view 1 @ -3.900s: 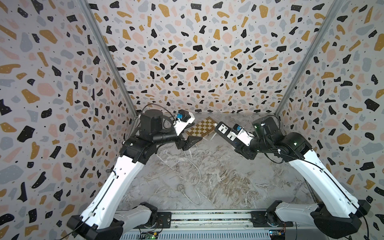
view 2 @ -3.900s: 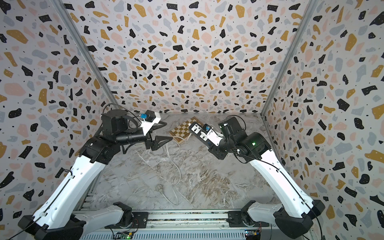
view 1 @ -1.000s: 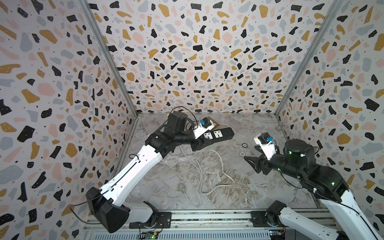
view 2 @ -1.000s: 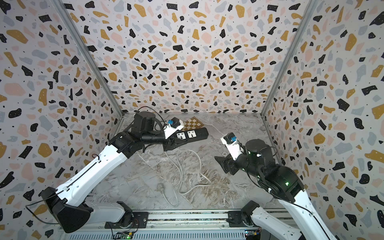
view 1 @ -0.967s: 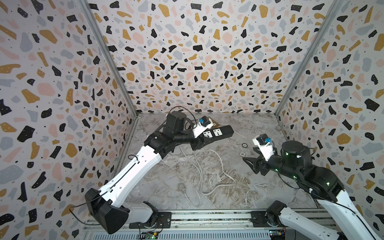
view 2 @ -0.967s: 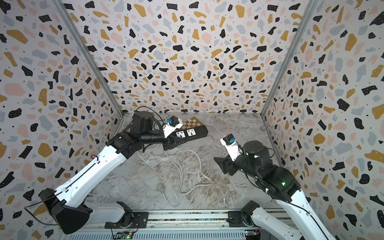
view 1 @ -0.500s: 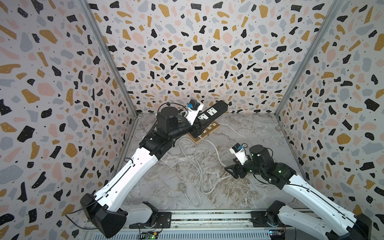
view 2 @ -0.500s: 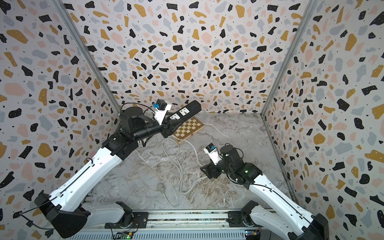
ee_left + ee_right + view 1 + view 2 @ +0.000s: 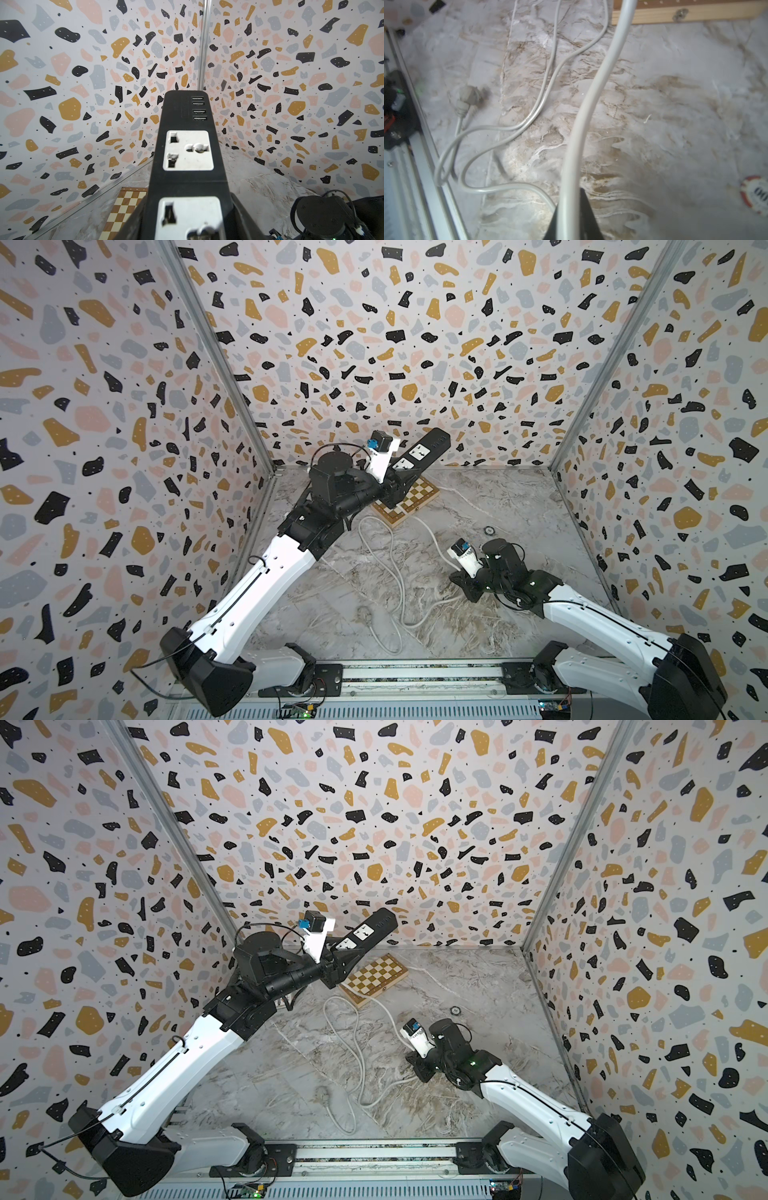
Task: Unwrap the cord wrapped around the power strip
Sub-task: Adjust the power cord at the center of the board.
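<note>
Logging wrist views first: the left wrist view alone gives us four USB ports on the power strip, a black bar with two scuffed white sockets, its near end pinched by the left fingers. Only the right wrist view shows the right fingers pressed onto the cord, smooth, round, light-grey. In both top views the power strip hangs upper centre, cord loops mid-frame on the marbled counter.
</note>
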Controlling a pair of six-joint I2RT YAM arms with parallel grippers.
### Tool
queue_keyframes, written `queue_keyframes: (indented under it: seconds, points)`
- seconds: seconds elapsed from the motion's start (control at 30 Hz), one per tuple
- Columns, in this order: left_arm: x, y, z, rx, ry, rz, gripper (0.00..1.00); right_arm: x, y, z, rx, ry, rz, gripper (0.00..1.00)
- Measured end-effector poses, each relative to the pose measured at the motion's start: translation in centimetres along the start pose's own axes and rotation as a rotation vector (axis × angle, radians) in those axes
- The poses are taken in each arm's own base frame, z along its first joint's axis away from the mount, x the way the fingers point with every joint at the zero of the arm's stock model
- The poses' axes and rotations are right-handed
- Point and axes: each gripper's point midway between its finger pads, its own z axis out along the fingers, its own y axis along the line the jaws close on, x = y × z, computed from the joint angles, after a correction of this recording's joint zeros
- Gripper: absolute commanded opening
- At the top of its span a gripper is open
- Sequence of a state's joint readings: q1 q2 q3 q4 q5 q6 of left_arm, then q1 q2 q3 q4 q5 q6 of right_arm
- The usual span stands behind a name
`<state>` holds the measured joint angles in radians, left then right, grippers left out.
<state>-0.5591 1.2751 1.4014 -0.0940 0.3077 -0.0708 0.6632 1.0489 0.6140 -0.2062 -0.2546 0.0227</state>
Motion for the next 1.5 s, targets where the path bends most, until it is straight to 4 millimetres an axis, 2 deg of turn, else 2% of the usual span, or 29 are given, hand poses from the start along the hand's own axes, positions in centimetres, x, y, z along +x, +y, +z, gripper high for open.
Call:
queue_keyframes:
  seconds: [0.1,0.2,0.33,0.4,0.43,0.5,0.57,0.63,0.7,0.77,0.87,0.93,1.07,1.2,1.33,1.4,1.5]
  points:
    - [-0.8,0.7,-0.2,-0.041,-0.029,-0.001,0.0,-0.8,-1.3,-1.1,0.093,-0.023,-0.015,0.0]
    - [-1.7,1.6,-0.4,-0.098,-0.063,-0.012,0.0,-2.6,-3.3,-3.2,0.233,-0.053,-0.039,0.0]
    - [-2.5,2.6,-0.6,-0.15,-0.103,-0.056,0.0,-5.1,-7.5,-6.8,0.484,-0.071,-0.049,0.0]
    - [-2.9,2.8,-0.3,-0.155,-0.124,-0.091,0.0,-5.1,-9.9,-8.3,0.598,-0.054,-0.02,0.0]
    - [-2.9,2.9,-0.1,-0.153,-0.134,-0.114,0.0,-4.7,-10.9,-8.7,0.639,-0.034,-0.004,0.07]
    - [-2.8,3.1,0.7,-0.147,-0.15,-0.16,0.0,-3.1,-12.1,-8.6,0.681,0.017,0.026,0.27]
    - [-2.2,3.4,1.8,-0.142,-0.157,-0.204,0.0,-0.9,-12.7,-8.0,0.699,0.085,0.056,0.53]
    - [-0.8,3.9,3.2,-0.142,-0.148,-0.246,0.0,1.7,-12.8,-7.3,0.7,0.174,0.086,0.71]
    - [1.0,4.4,4.5,-0.145,-0.124,-0.276,0.0,2.8,-12.7,-7.4,0.707,0.219,0.112,0.8]
    - [2.9,4.9,5.9,-0.148,-0.088,-0.298,0.0,2.9,-12.6,-8.1,0.713,0.241,0.128,0.84]
    - [5.6,5.2,7.6,-0.139,-0.032,-0.313,0.0,0.3,-11.7,-10.2,0.689,0.203,0.137,0.84]
    - [7.0,4.9,8.3,-0.11,-0.001,-0.31,0.0,-3.1,-10.2,-12.1,0.623,0.108,0.14,0.83]
    - [8.7,3.8,8.5,-0.044,0.018,-0.264,0.0,-9.1,-6.9,-16.6,0.495,-0.106,0.153,0.84]
    - [10.0,2.5,9.0,0.022,0.03,-0.211,0.0,-12.9,-5.3,-19.7,0.439,-0.239,0.23,0.82]
    - [11.5,0.5,10.6,0.086,0.043,-0.151,0.0,-14.0,-5.9,-20.2,0.461,-0.261,0.334,0.81]
    - [13.1,-1.2,11.8,0.137,0.065,-0.126,0.0,-13.2,-6.9,-19.8,0.508,-0.226,0.391,0.79]
    - [15.9,-3.2,13.4,0.193,0.108,-0.118,0.0,-10.7,-8.0,-19.4,0.583,-0.15,0.483,0.77]
